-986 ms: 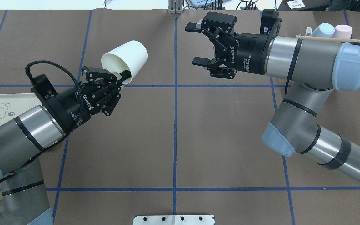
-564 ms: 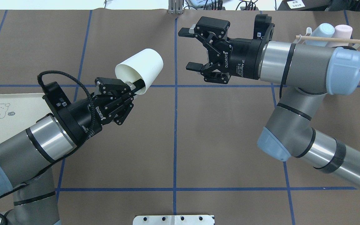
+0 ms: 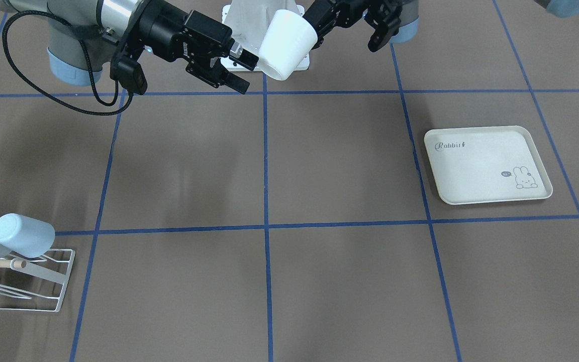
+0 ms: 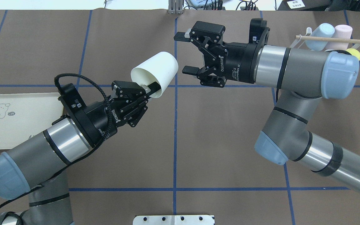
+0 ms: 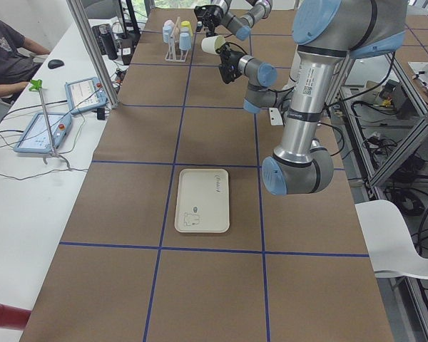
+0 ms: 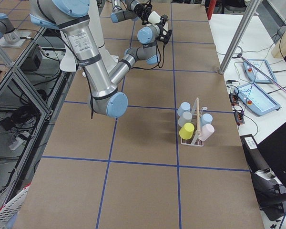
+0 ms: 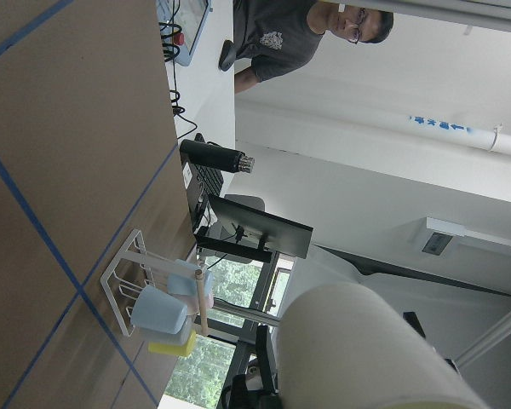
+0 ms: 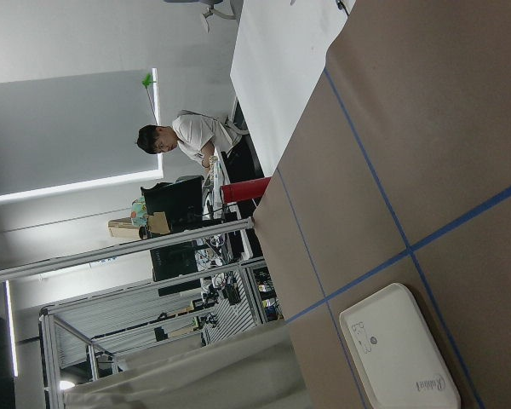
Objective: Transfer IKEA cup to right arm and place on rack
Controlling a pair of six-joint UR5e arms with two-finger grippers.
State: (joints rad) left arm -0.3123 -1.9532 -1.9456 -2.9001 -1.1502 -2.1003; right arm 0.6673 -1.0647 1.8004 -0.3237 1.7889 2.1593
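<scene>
My left gripper (image 4: 150, 89) is shut on the rim of the white IKEA cup (image 4: 155, 73) and holds it tilted in the air over the table's middle, closed end towards the right arm. My right gripper (image 4: 183, 53) is open, and its fingertips are just beside the cup's closed end. In the front view the cup (image 3: 287, 44) hangs between the right gripper (image 3: 243, 74) and the left gripper (image 3: 319, 31). The cup fills the low edge of the left wrist view (image 7: 358, 349). The white wire rack (image 4: 330, 39) with its wooden rod stands at the far right.
The rack (image 3: 58, 281) holds pale blue, pink and yellow cups (image 6: 187, 130). The cream rabbit-print tray (image 4: 11, 122) lies empty at the left, at the right in the front view (image 3: 485, 163). An operator (image 5: 3, 53) sits beside the table.
My left arm has carried the cup to the right, up to the right gripper. My right gripper has moved left towards the cup and stayed open.
</scene>
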